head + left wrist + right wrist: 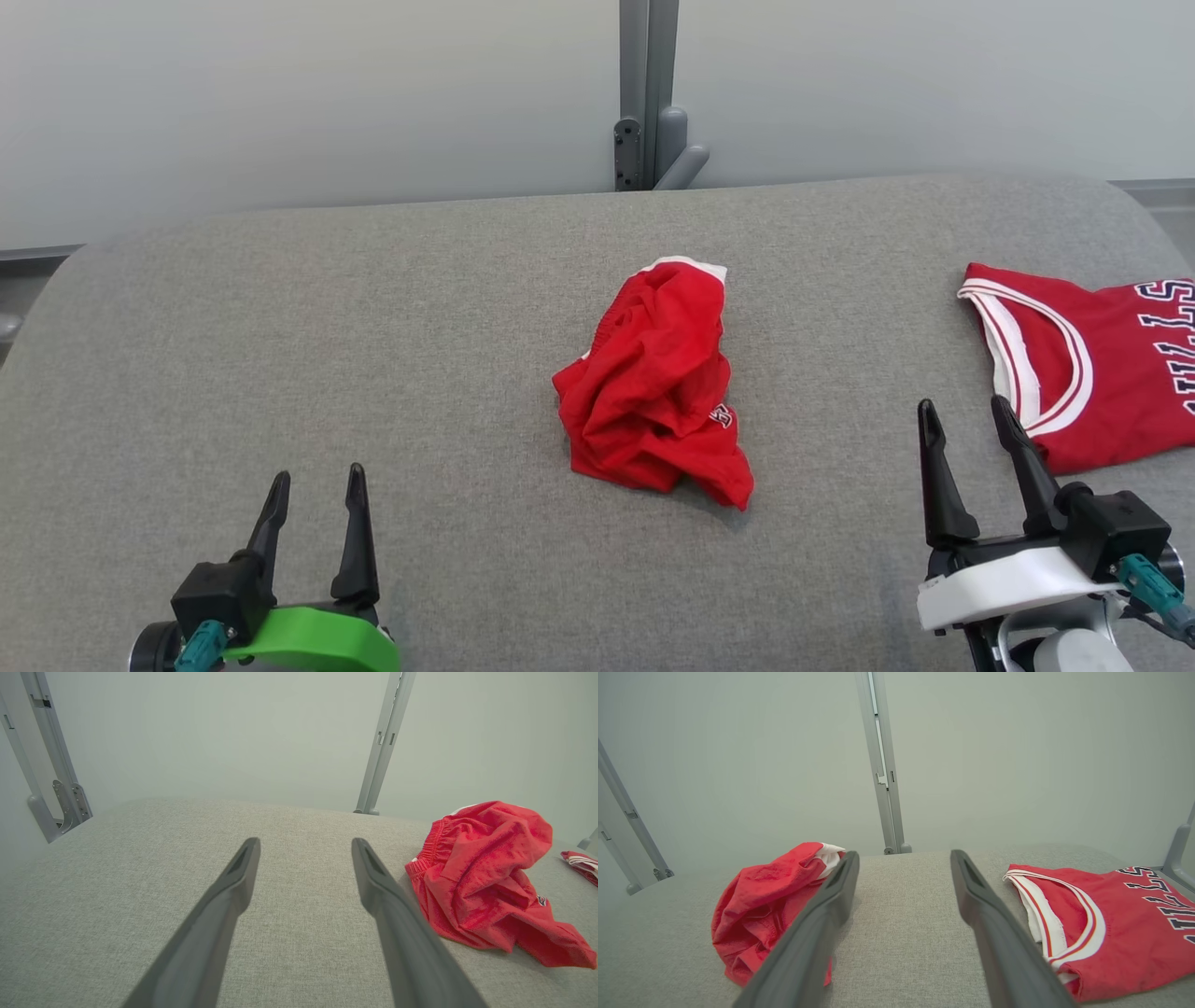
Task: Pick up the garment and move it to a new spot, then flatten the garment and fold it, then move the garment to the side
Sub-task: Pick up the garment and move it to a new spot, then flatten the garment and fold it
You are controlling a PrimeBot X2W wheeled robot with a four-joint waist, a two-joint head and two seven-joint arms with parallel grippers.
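From the head, we look forward and down across the grey padded surface. Our two wrist cameras sit low and close to it, facing the far wall. All three share the crumpled red shorts.

Two garments are here, both red: one pair of crumpled red shorts and one red jersey with white trim. The jersey carries one row of dark letters, cut off at the picture's edge, so their number cannot be told. One grey fabric-covered worktop carries both garments. There are two tools, the left tool and the right tool, each with two long dark fingers, four in all. One grey metal post stands behind the worktop's far edge in the head view; the wrist views show further posts at the sides, too partly seen to count.
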